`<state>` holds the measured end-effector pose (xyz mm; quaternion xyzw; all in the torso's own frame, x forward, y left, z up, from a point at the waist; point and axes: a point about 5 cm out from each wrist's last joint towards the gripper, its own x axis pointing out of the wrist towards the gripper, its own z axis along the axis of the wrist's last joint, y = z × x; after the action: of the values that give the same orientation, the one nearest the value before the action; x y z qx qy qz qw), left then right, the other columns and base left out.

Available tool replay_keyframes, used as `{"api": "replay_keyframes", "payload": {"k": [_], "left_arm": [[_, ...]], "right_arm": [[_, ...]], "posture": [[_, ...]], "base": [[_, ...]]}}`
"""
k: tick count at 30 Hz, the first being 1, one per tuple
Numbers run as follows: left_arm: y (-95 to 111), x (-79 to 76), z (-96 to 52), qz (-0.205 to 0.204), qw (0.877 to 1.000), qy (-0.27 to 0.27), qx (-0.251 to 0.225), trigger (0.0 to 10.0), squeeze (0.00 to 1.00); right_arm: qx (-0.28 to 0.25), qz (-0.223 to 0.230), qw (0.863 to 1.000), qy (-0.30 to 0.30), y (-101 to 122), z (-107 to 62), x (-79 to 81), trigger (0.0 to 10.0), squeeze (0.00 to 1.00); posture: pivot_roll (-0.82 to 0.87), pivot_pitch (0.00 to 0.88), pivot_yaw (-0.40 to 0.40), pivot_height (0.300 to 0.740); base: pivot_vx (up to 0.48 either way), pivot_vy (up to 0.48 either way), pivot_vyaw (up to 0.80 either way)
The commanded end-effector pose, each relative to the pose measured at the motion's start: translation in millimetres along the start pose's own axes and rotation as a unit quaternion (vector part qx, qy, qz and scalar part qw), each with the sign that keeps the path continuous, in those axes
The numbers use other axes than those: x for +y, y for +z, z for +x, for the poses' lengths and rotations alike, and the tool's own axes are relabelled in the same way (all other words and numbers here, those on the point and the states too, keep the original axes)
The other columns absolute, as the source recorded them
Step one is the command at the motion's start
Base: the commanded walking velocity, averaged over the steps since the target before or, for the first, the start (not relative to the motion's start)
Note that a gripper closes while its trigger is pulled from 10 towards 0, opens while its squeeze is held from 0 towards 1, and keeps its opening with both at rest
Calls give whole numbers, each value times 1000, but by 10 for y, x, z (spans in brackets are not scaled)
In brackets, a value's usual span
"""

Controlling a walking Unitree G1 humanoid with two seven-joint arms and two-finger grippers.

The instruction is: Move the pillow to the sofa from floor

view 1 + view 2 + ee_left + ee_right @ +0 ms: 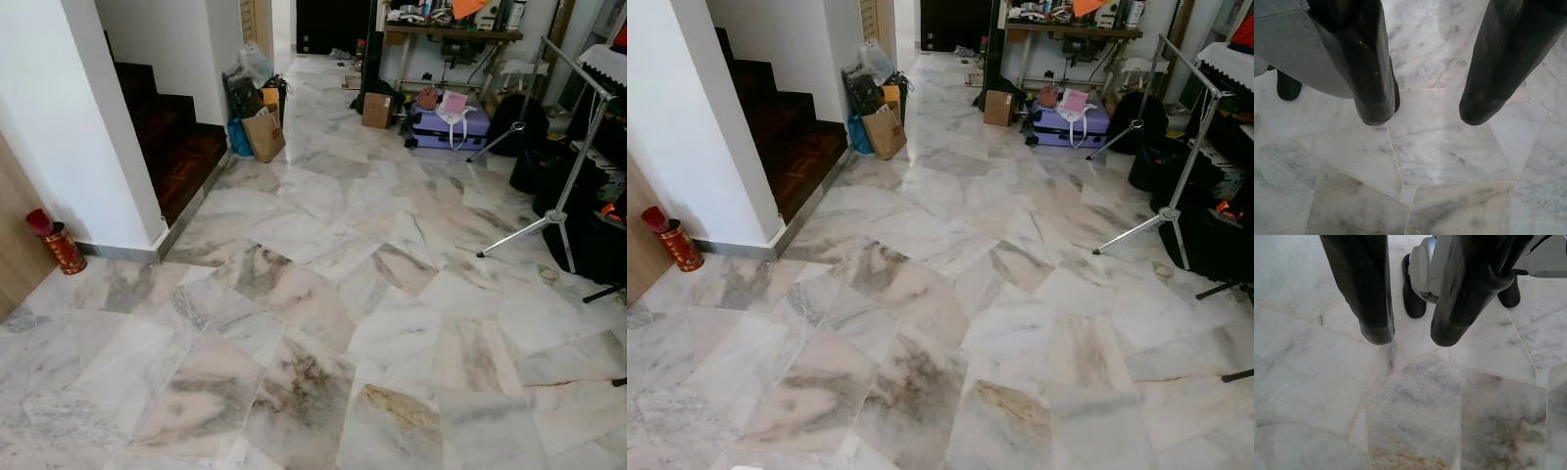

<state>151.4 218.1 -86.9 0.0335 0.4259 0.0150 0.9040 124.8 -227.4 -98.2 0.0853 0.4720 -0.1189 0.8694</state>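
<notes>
Before me lies a marble floor [323, 294] with grey and brown veins. My left gripper [1422, 110] hangs at my side, open, its two black fingers [1374, 98] pointing down at bare tiles. My right gripper [1413, 335] also hangs idle and open over the floor, with nothing between its fingers [1376, 328]; my own feet [1413, 298] stand behind it.
A white wall [88, 127] and dark stairs [171, 137] are on the left, with a red tin [61, 245] at the wall's foot. Bags [260, 122] stand by the stairs. Far ahead are a purple suitcase [446, 127] and a cardboard box [376, 110]. A metal stand [558, 186] and black bags [598, 245] crowd the right.
</notes>
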Motion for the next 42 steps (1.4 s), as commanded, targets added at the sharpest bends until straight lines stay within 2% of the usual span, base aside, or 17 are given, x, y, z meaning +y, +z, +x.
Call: {"api": "replay_keyframes", "payload": {"k": [1,22,23,24,25,26,37,42], "left_arm": [[205,96,70,-47,998,-41,8,10000,0],[205,96,70,-47,998,-41,8,10000,0],[277,138,87,-22,999,-36,9,10000,0],[277,138,87,-22,999,-36,9,10000,0],[358,186,102,6,999,-33,9,10000,0],[375,197,104,9,999,-31,8,10000,0],[398,202,111,4,999,-31,8,10000,0],[348,185,103,-8,999,-30,14,10000,0]], "right_arm": [[-26,80,996,19,296,110,453,10000,0],[-26,80,996,19,296,110,453,10000,0],[-20,71,997,23,274,108,444,10000,0],[-20,71,997,23,274,108,444,10000,0],[-15,61,998,28,235,100,434,10000,0],[-14,60,998,29,220,97,432,10000,0],[-9,61,998,31,186,93,460,10000,0],[-10,47,998,33,189,93,463,10000,0]], "posture": [[63,0,-21,740],[63,0,-21,740],[54,0,-10,740],[54,0,-10,740],[54,0,-10,740],[53,0,-10,740],[52,0,-4,740],[51,0,-10,740]], "base": [[0,0,0],[0,0,0],[0,0,0],[0,0,0],[0,0,0],[0,0,0],[0,0,0],[0,0,0]]}}
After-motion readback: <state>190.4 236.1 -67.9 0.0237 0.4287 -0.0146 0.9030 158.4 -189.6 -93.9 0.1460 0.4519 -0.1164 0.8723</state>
